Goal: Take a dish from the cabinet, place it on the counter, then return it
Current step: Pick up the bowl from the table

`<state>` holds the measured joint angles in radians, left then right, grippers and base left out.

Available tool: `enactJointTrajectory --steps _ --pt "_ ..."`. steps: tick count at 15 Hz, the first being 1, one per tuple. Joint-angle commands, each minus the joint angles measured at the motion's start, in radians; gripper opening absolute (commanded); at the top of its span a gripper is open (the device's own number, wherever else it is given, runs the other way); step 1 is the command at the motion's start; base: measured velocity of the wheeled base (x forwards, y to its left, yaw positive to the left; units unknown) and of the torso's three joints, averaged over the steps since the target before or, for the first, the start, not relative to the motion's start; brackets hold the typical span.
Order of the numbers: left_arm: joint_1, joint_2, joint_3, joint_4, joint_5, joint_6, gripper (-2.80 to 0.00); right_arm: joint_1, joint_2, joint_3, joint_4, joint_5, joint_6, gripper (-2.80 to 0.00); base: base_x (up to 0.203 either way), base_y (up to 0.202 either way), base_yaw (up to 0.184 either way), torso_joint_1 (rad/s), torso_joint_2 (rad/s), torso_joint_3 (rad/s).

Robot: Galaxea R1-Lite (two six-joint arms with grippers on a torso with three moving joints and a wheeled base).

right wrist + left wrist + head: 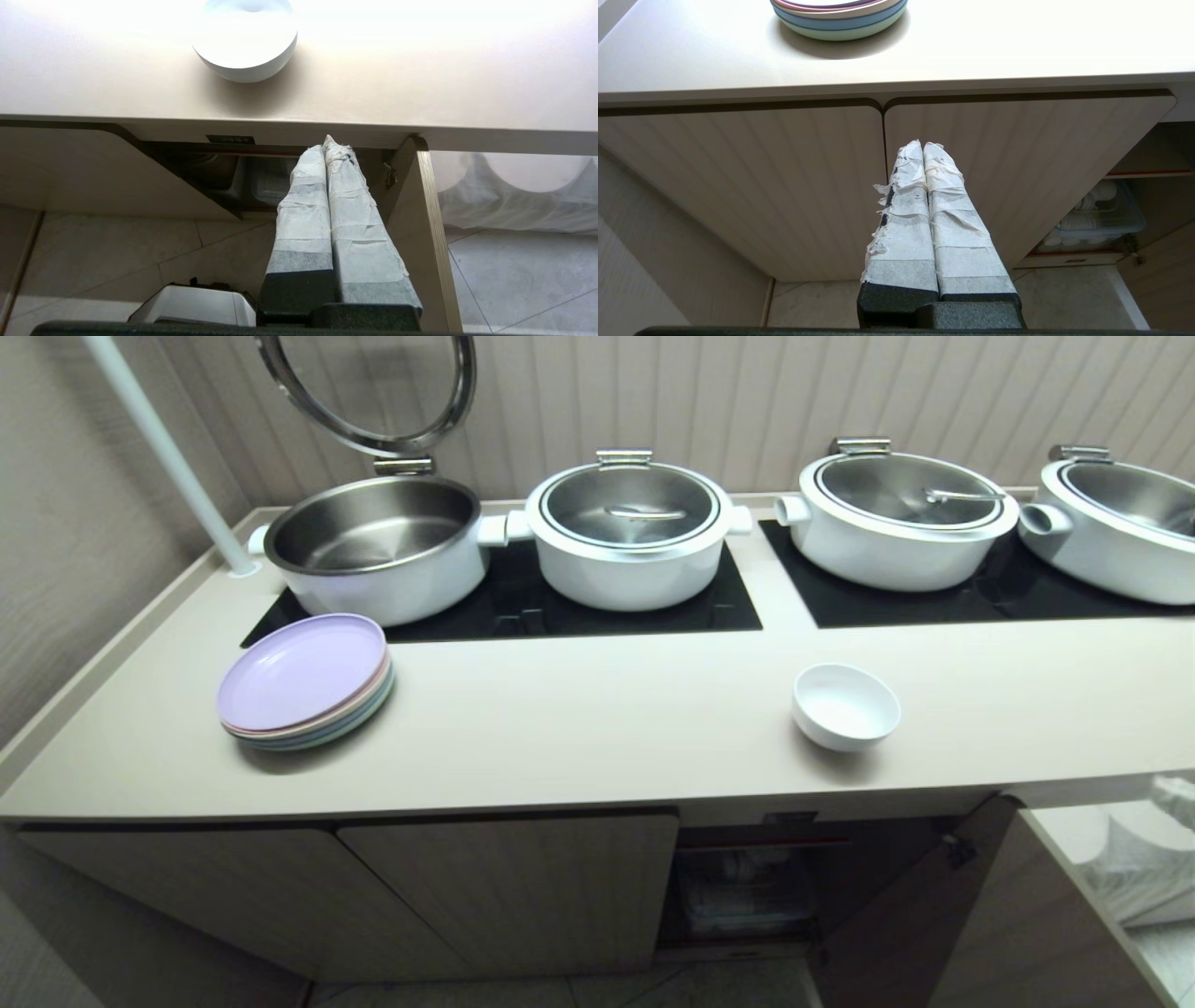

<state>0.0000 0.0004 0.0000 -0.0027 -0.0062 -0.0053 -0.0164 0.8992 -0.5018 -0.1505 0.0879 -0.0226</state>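
The dish (846, 706), a small white bowl, stands upright on the beige counter (579, 728), right of the middle; the right wrist view shows the dish (246, 39) too. Below it the cabinet (747, 887) is open, its door (896, 915) swung out to the right. My right gripper (327, 145) is shut and empty, held in front of the open cabinet, below the counter's edge. Before the closed cabinet doors (882, 177) on the left hangs my left gripper (923, 145), shut and empty. Neither arm shows in the head view.
A stack of pastel plates (303, 679) sits at the counter's left. Several white pots (627, 532) stand on black glass panels (579, 602) at the back. A clear bin of white bowls (1097, 219) sits on the cabinet's shelf. A white-draped table (1139, 868) stands at the right.
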Motion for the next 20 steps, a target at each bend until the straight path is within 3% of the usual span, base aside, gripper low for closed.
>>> enactJointTrajectory --steps 1,13,20 --pt "0.0 0.0 0.0 0.0 0.0 -0.001 -2.8 0.0 0.135 -0.048 -0.009 0.004 -0.002 -2.8 0.0 0.0 0.0 0.0 0.0 0.0" --pt "0.0 0.0 0.0 0.0 0.0 -0.001 -2.8 0.005 0.539 -0.361 0.001 0.014 -0.124 -2.8 0.0 0.0 0.0 0.0 0.0 0.0" --pt "0.0 0.0 0.0 0.0 0.0 -0.001 -2.8 0.047 0.667 -0.587 0.334 0.015 -0.141 -2.8 0.0 0.0 0.0 0.0 0.0 0.0"
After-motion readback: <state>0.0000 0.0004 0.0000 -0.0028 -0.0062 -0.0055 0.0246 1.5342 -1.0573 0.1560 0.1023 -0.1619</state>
